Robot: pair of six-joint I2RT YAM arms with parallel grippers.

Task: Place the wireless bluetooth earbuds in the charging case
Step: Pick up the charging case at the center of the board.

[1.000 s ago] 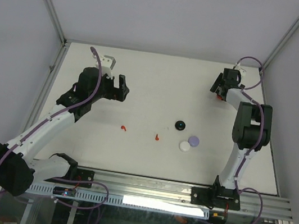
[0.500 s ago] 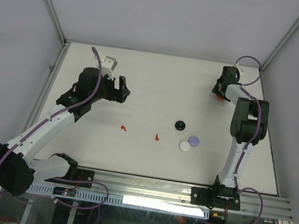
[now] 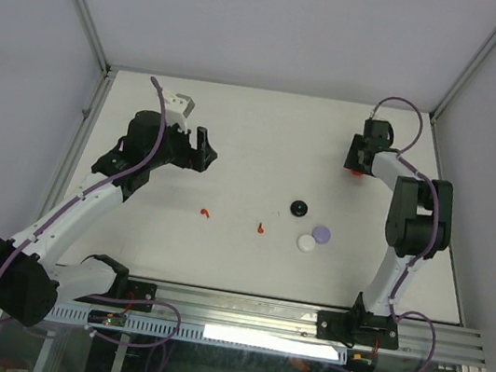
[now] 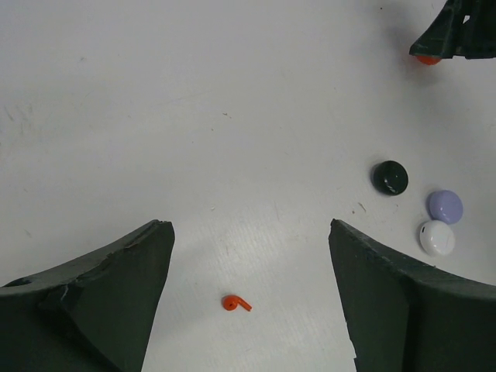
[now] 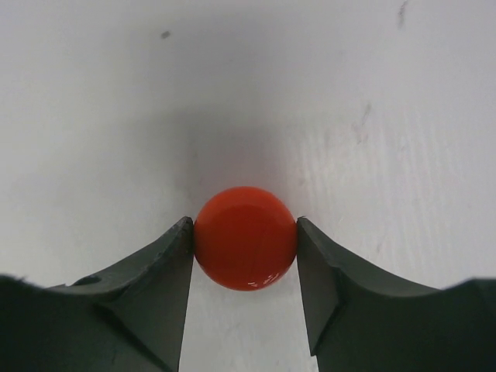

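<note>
Looking down from the top view, the left gripper point(image 3: 199, 148) hangs over the table point(image 3: 258, 122) with its jaws wide apart and nothing between them. A red earbud point(image 3: 205, 211) lies on the bare surface a little toward the bases from it, and a second earbud point(image 3: 261, 228) lies farther off to its right. The right gripper point(image 3: 355, 165) is down at the far right, on a round red case point(image 3: 355, 174). Between it and the bases sit a black case point(image 3: 298, 209), a lilac case point(image 3: 321, 231) and a white case point(image 3: 306, 243) in a loose cluster, the last two just beside each other. From the left wrist, the two dark fingers point(image 4: 93, 302) stand far apart. The red earbud point(image 4: 236, 303) lies on the table in the gap between them, touching neither. The black case point(image 4: 390, 177), lilac case point(image 4: 445, 206) and white case point(image 4: 436, 237) lie ahead to the right. From the right wrist, both fingers point(image 5: 167, 263) press against opposite sides of the red case point(image 5: 246, 237), clamping it where it rests on the table.
</note>
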